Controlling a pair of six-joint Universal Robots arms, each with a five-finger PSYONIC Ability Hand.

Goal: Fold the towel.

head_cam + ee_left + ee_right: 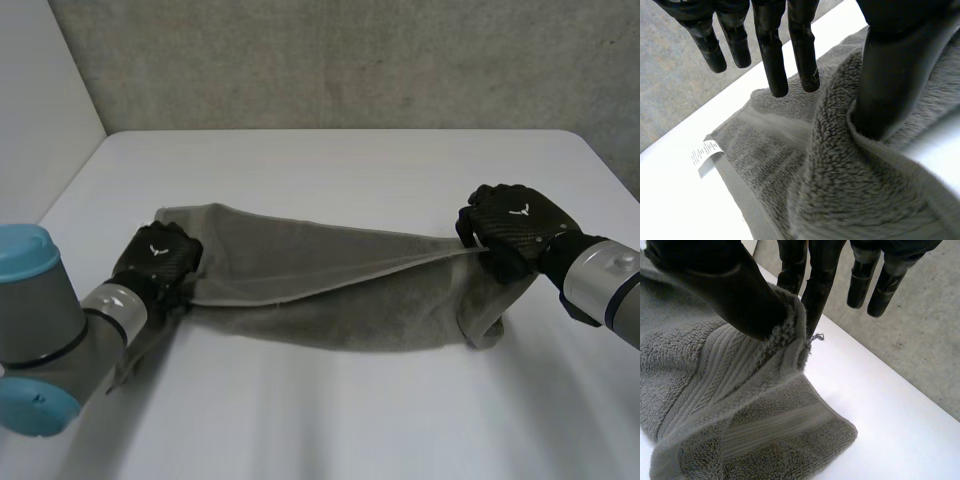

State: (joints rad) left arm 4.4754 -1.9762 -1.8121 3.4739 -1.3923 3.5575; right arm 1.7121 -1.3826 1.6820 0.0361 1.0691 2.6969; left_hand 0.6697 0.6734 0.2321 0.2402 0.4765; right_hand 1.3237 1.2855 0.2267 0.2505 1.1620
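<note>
A grey towel [330, 290] lies stretched across the white table [330, 165] between my two hands, its upper layer folded over lengthwise. My left hand [155, 262] is at the towel's left end. In the left wrist view, the left hand [770, 55] holds a raised fold between its thumb and its nearest fingers. My right hand [515, 228] holds the right end a little above the table. In the right wrist view, the right hand [725, 285] pinches the towel's [715, 390] edge between its thumb and a finger.
A white care label [706, 151] sticks out from the towel's corner beyond my left fingertips. A grey wall [350, 60] runs behind the table's far edge, and a pale panel [40, 100] stands at the left. Bare table lies in front of and behind the towel.
</note>
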